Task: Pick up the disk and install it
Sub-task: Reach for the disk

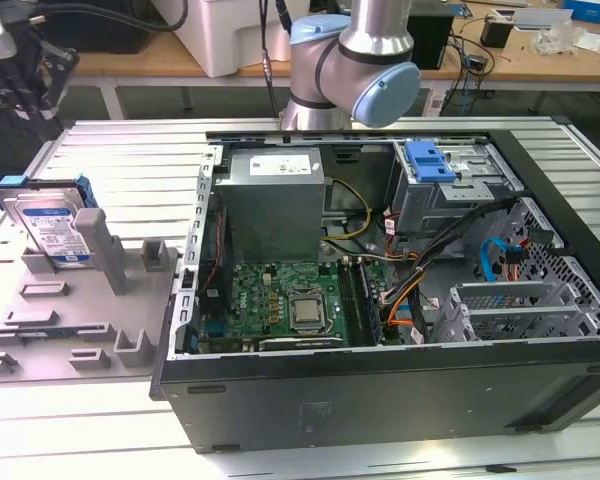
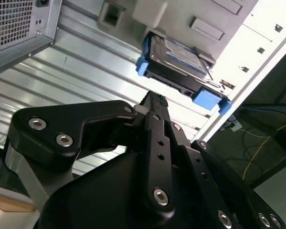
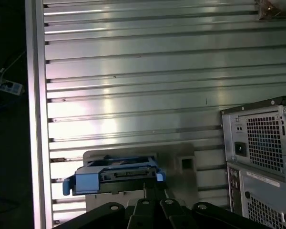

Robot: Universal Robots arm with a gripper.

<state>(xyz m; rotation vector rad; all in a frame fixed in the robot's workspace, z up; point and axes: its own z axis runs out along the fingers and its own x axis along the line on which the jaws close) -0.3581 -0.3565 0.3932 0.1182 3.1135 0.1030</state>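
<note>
The disk (image 1: 50, 225) is standing on its edge in a grey holder (image 1: 110, 260) on the slatted metal desk (image 1: 110, 150), at the exterior view's left and outside the open computer case (image 1: 380, 390). Its labelled face is showing and its blue carrier frame is wrapping round its edges. Inside the case, the grey power-supply box (image 1: 275, 200) is sitting toward the back, and the drive cage (image 1: 455, 195) with its blue latch (image 1: 430, 160) is sitting toward the exterior view's right. The robot arm (image 1: 355, 60) is rising behind the case. In the second wrist view the hand (image 2: 154, 100) is hovering near the disk (image 2: 178, 67) without touching it. Its black fingers (image 2: 157, 129) are lying narrow, pressed together, and gripping nothing. In the first wrist view the tip of the hand (image 3: 155, 191) is pointing toward the disk (image 3: 117, 175), whose connector edge is facing the camera, with the holder (image 3: 183, 162) behind it. The desk (image 3: 133, 95) is stretching beyond, and the vented rear of the case (image 3: 262, 157) is standing off to one side.
</note>
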